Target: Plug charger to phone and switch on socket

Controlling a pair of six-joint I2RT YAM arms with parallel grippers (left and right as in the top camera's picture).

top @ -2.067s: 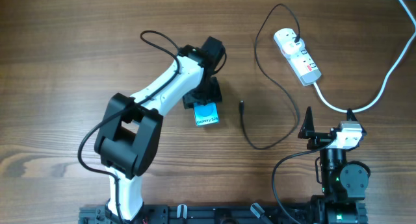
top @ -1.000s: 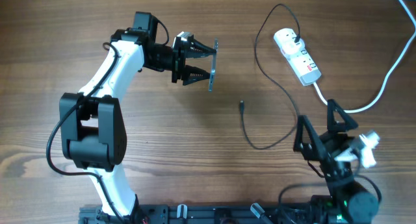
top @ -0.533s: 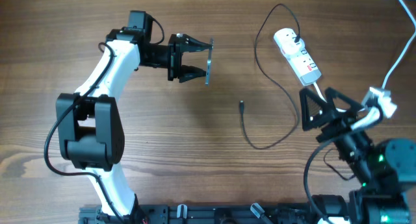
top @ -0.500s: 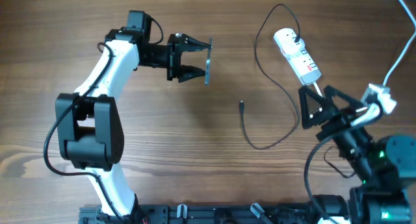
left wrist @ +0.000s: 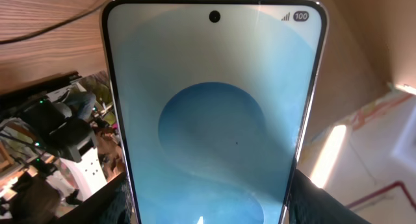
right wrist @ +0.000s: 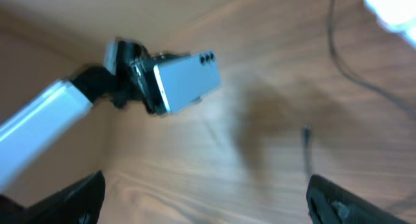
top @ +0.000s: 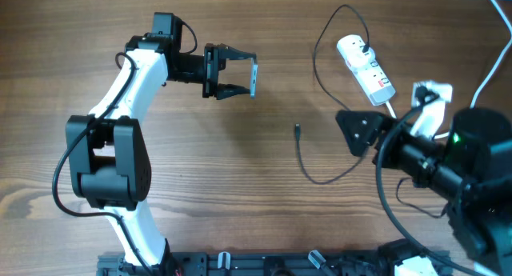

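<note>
My left gripper (top: 240, 76) is shut on the phone (top: 253, 77) and holds it above the table at the upper middle, edge-on in the overhead view. Its blue screen (left wrist: 214, 113) fills the left wrist view between the two fingers, and its pale back (right wrist: 185, 81) shows in the right wrist view. The charger's thin black cable (top: 340, 108) runs from the socket (top: 366, 68) down in a loop to its small plug (top: 297, 131) lying on the wood; the plug (right wrist: 305, 134) shows blurred in the right wrist view. My right gripper (right wrist: 205, 198) is open and empty, right of the plug.
A thick white lead (top: 480, 88) runs from the socket off the upper right edge. The table is brown wood (top: 240, 188). My right arm's dark body (top: 448, 164) covers the lower right.
My left gripper lifted the phone off the table and carried it up and a little forward. My right arm rose from its rest and swung left toward the cable.
</note>
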